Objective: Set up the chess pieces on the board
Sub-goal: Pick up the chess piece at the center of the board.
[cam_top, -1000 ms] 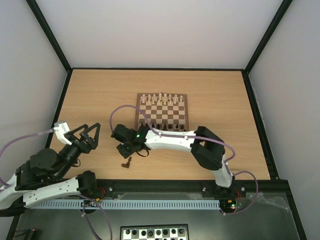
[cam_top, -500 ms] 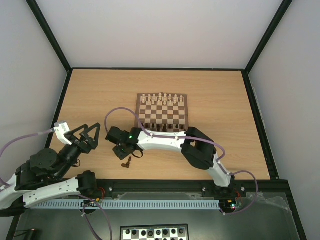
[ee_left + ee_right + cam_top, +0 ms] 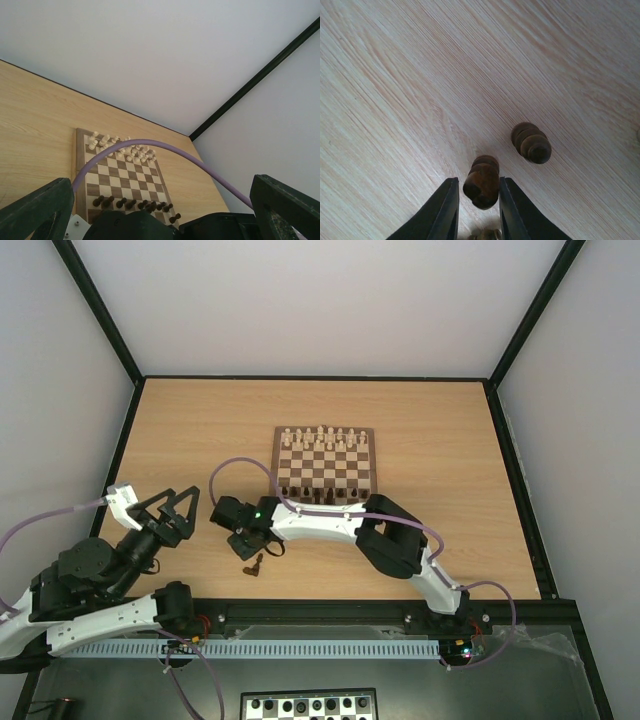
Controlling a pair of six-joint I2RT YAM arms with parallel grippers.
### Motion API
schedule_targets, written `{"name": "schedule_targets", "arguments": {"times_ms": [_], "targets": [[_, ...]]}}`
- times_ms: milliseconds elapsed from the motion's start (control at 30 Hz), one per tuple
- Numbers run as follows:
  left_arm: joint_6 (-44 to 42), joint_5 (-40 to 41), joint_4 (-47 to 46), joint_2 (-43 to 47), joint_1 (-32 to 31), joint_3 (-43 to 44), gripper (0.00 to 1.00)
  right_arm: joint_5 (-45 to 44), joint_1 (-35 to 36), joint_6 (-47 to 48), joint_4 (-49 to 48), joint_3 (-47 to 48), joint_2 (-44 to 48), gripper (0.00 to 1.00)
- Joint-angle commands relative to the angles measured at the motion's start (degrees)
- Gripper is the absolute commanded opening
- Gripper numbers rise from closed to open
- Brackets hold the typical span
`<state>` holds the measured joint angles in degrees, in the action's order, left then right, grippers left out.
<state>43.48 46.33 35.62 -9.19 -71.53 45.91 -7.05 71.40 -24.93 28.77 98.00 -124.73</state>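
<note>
Closely, right tool (image 3: 477, 184) flanking dark chess piece (image 3: 481, 187), second piece (image 3: 531, 142) beside

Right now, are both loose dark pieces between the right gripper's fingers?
No, the right gripper flanks one piece; the other piece lies outside its fingers.

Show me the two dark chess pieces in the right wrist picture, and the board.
lower dark piece (image 3: 481, 181), right wrist view, its rounded middle.
upper dark piece (image 3: 531, 143), right wrist view, its rounded body.
board (image 3: 326, 466), top view, a bare central square.
</note>
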Motion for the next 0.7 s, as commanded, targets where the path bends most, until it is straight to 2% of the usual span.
{"name": "schedule_targets", "arguments": {"times_ms": [0, 400, 667], "targets": [[-0.4, 0.0, 0.8, 0.7, 0.4, -0.6, 0.99, -0.8, 0.3, -0.2, 3.5, 1.7, -1.4, 0.21], [0.0, 0.0, 0.7, 0.5, 0.4, -1.2, 1.00, -3.3, 0.3, 0.1, 3.7, 0.2, 2.0, 0.14], [0.0, -0.2, 0.2, -0.2, 0.4, -1.5, 0.99, -7.6, -2.5, -0.8, 4.6, -7.7, 12.2, 0.13]]}}
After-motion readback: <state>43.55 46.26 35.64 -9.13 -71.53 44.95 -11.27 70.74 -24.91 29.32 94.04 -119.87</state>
